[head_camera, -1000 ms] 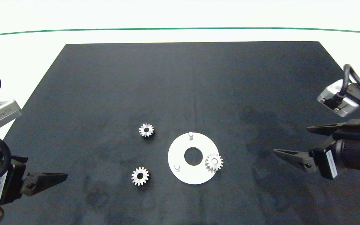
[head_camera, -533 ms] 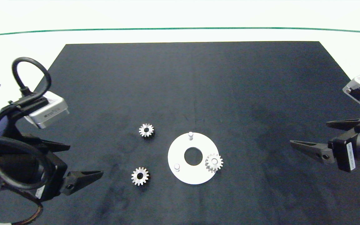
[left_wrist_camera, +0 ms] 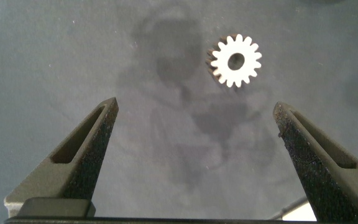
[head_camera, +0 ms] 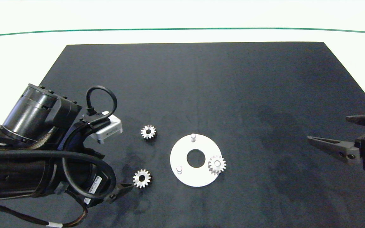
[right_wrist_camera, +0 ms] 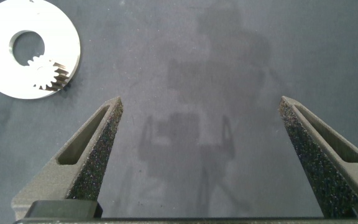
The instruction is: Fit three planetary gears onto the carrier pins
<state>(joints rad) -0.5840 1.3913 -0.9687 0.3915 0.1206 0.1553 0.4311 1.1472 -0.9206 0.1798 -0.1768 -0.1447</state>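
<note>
A white disc lies on the black mat, and two carrier pins stand bare on it. One planetary gear sits over the disc's right side. Two more silvery gears lie loose on the mat left of the disc. My left gripper is open just left of the nearer loose gear, which lies a little beyond its fingertips. One left finger shows under the arm in the head view. My right gripper is open at the right edge, far from the disc.
The black mat covers most of a white table, with a green line across the far side. My left arm's bulk fills the near left of the mat.
My left arm has swung in to the right until its fingers are close to the nearer loose gear. My right arm has pulled back toward the right edge. Gears and disc have not moved.
</note>
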